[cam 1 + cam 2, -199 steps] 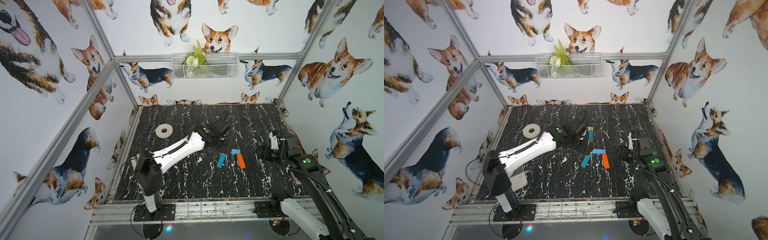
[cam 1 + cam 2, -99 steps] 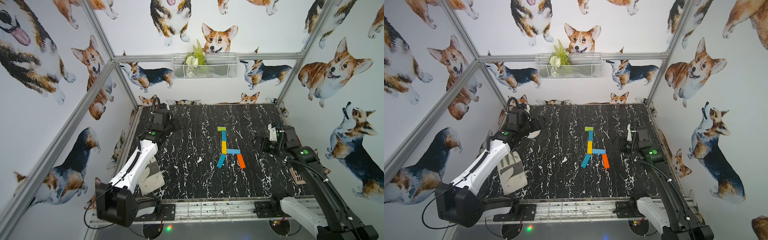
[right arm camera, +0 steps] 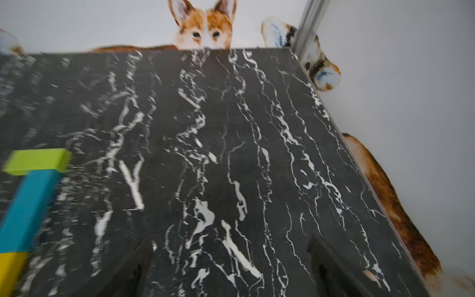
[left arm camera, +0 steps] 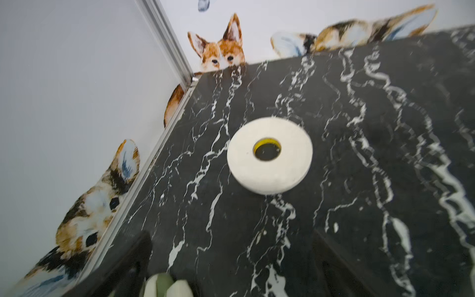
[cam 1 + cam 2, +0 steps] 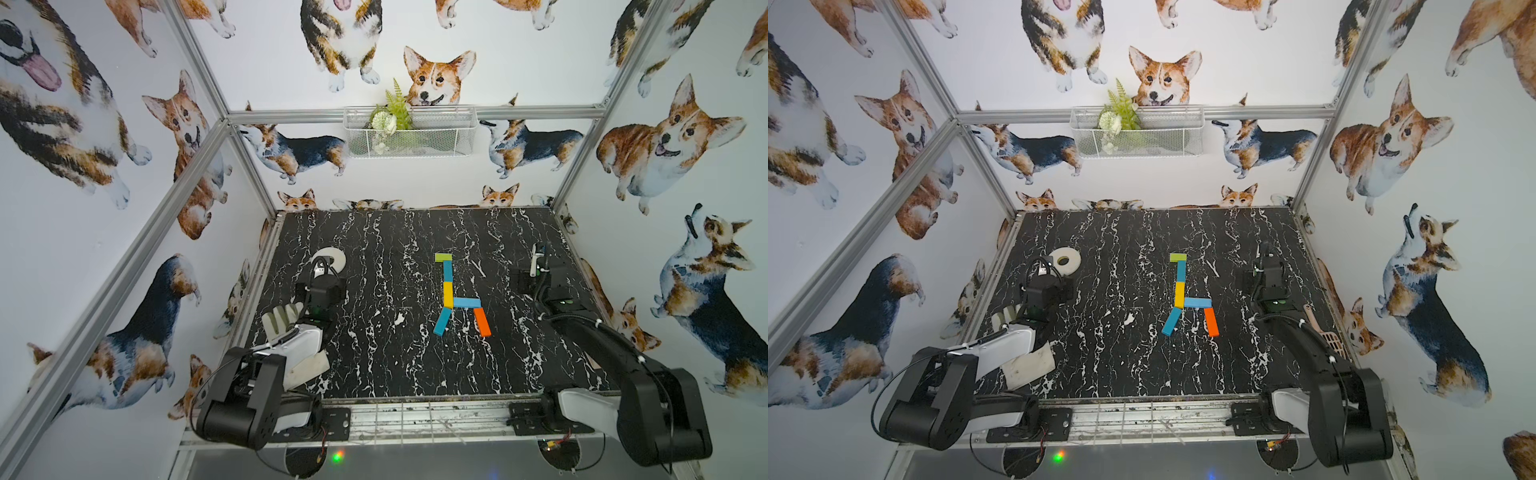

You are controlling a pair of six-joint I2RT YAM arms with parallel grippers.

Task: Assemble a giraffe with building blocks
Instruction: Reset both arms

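The largest thing we see is the table [image 5: 374, 249], a black top with white veins. White walls with dog pictures close it in, and a wire basket [image 5: 440, 137] with a green plant hangs on the back wall.

The left arm [image 5: 299, 340] is folded low at the left edge of the table. The right arm [image 5: 602, 345] is folded low at the right edge. Both point toward the back wall. A pale glove lies under the left arm and is partly covered, so we cannot make out its whole shape. In a top view a pinkish scoop [image 5: 1327, 332] shows beside the right arm, near the wall.

A white ring [image 4: 290, 159] lies flat near the left gripper [image 4: 231, 234] and does not touch it. The jaws are spread wide and grasp nothing. The right gripper [image 3: 230, 241] is also spread wide and empty, over bare table.

The giraffe [image 5: 448, 286] lies flat between the arms, nearer the right one and apart from both, with nothing covering it. From back to front we see the green head [image 5: 443, 257], teal bar [image 5: 447, 272], yellow bar [image 5: 448, 294] and blue body [image 5: 467, 302]. Then come the blue leg [image 5: 441, 322] and orange leg [image 5: 482, 322], which slant outward. In the right wrist view only the green, teal and yellow pieces appear, blurred and cut off at the edge.
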